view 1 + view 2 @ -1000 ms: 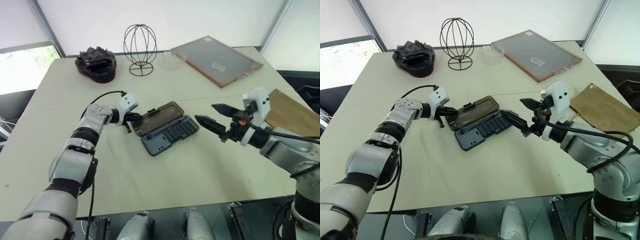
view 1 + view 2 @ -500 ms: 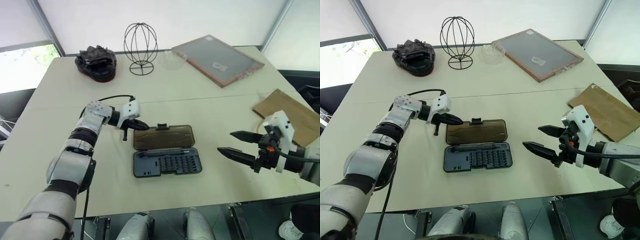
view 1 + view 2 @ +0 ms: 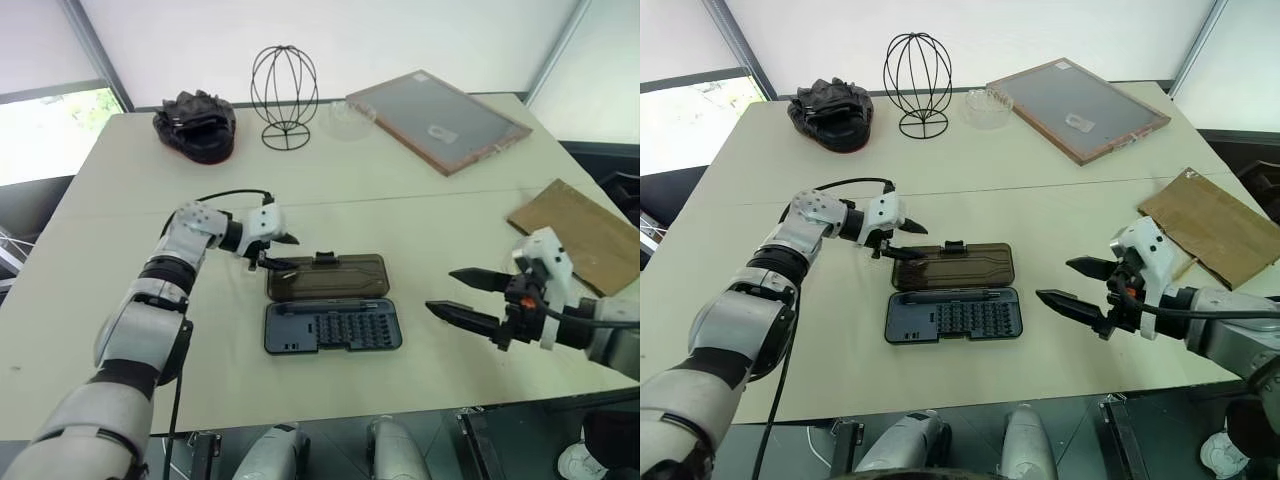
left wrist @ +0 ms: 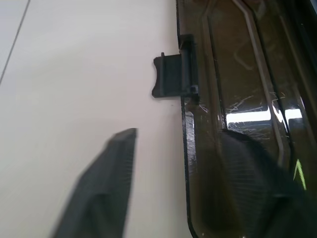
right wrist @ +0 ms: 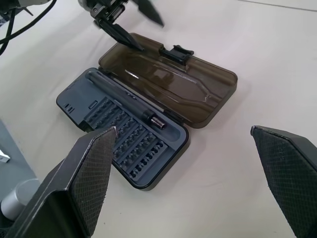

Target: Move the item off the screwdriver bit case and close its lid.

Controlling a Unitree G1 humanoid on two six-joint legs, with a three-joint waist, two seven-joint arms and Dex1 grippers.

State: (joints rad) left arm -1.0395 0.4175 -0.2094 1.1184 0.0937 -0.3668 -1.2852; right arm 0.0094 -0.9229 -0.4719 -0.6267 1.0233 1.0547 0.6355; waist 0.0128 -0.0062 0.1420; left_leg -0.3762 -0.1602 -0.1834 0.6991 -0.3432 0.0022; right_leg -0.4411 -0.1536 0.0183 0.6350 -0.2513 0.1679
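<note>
1. Pale surface (image 3: 420,235) carries our open screwdriver bit case (image 3: 333,326), its base nearest us.
2. Its lid (image 3: 327,276) lies flat behind the base, latch tab pointing away.
3. We judge the paper bag (image 3: 585,233) is already off, lying at our right edge, well apart from the case.
4. Our left gripper (image 3: 277,252) hangs at the lid's left end, fingers about half open; one is over the lid's edge and the other over bare surface, likely ready to tip it shut.
5. Our right gripper (image 3: 462,297) hovers right of the case, wrist roughly level, fingers wide and empty.
</note>
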